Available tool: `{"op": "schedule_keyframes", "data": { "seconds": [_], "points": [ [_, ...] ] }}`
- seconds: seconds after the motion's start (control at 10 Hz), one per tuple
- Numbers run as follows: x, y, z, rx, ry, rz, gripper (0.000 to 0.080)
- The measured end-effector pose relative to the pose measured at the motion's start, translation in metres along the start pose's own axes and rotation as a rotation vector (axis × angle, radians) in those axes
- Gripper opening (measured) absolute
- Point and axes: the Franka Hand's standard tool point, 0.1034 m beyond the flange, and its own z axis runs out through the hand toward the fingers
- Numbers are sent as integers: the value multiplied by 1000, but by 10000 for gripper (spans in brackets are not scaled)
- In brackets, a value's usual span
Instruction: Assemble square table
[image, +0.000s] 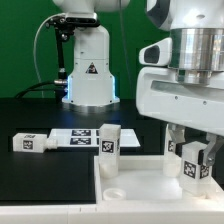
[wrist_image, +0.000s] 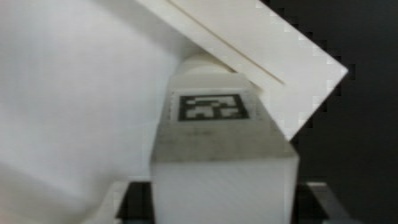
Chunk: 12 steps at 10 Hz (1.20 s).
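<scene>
Bright even light, dark bg, low-res, soft blur

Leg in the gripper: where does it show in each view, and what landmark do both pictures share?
Exterior view: the leg is low at the exterior view's right, between the fingers of the gripper, with tags showing.
Wrist view: the leg fills the middle, one tag facing the camera.
Shared landmark: the white tray, which the leg overlaps in both pictures.
</scene>
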Motion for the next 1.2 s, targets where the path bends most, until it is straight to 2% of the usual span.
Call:
{"op": "schedule_keyframes", "data": {
  "seconds": [0.3,0.4,0.5,0.6,0.7,0.8,0.9,1.0,1.1,1.2],
  "points": [
    [5,9,2,45,-108,422,284],
    [5,11,2,58,-130,505,284],
    [5,11,1,58,-127,490,285],
    [5,11,2,58,-127,476,346],
    [3,10,1,59,-126,468,523],
    [-6,4,-3,73,-102,334,523],
    [-8,-3,-6,110,-81,145,625],
    [-12,-6,-5,133,-66,-15,625],
    [-18,-8,-5,140,-62,-128,645],
    [-16,-8,-5,140,-55,-170,645]
  ]
}}
